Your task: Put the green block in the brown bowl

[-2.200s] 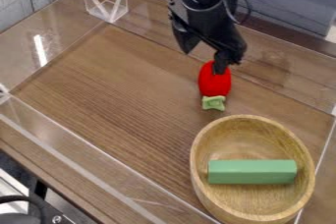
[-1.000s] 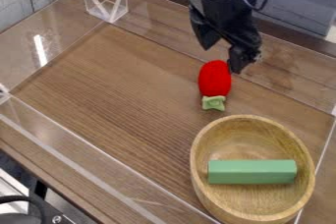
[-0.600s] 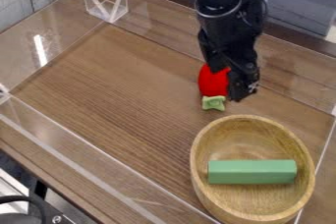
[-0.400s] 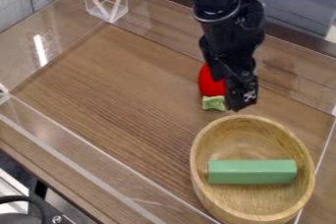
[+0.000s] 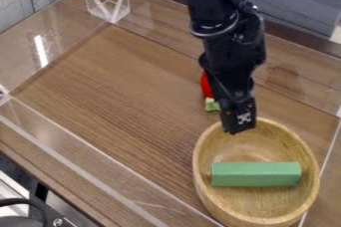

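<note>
Since the earlier frames the gripper (image 5: 240, 119) has swung down past the strawberry toy (image 5: 209, 85) toward the brown bowl (image 5: 213, 146), jaws spread wide and empty. Below and just ahead of the jaws, the green block (image 5: 256, 174) lies flat inside the bowl; any approach should clear the rim.

no readable text, label, brand, number or sign on any object or surface in view
</note>
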{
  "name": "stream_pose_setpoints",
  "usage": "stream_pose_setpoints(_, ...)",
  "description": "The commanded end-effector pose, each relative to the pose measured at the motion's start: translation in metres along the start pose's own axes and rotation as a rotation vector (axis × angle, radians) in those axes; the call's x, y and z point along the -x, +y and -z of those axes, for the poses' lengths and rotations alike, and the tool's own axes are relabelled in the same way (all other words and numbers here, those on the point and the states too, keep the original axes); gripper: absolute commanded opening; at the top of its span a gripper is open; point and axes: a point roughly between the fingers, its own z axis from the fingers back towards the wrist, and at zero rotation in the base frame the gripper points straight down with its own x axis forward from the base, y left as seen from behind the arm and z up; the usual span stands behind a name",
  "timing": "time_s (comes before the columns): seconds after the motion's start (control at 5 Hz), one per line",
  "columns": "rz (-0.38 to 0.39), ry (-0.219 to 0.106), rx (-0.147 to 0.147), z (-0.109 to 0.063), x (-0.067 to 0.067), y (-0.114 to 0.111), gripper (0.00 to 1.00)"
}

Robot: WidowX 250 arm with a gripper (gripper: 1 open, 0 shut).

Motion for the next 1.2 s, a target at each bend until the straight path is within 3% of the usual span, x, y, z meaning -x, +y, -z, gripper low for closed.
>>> stream_pose_setpoints(0.0, -0.021, -0.022, -0.01, -0.009, 0.002, -0.01, 1.0)
stream_pose_setpoints(0.4, 0.078, 0.01, 0.047, 0.011, -0.012, -0.017, 1.0)
stream_pose_setpoints(0.6, 0.083, 0.028, 0.068, 0.014, -0.029, -0.036, 1.0)
stream_pose_setpoints(0.8, 0.138, 0.085, 0.107, 0.019, -0.044, -0.059, 1.0)
stream_pose_setpoints(1.0, 0.146, 0.146, 0.125, 0.014, -0.037, -0.056, 1.0)
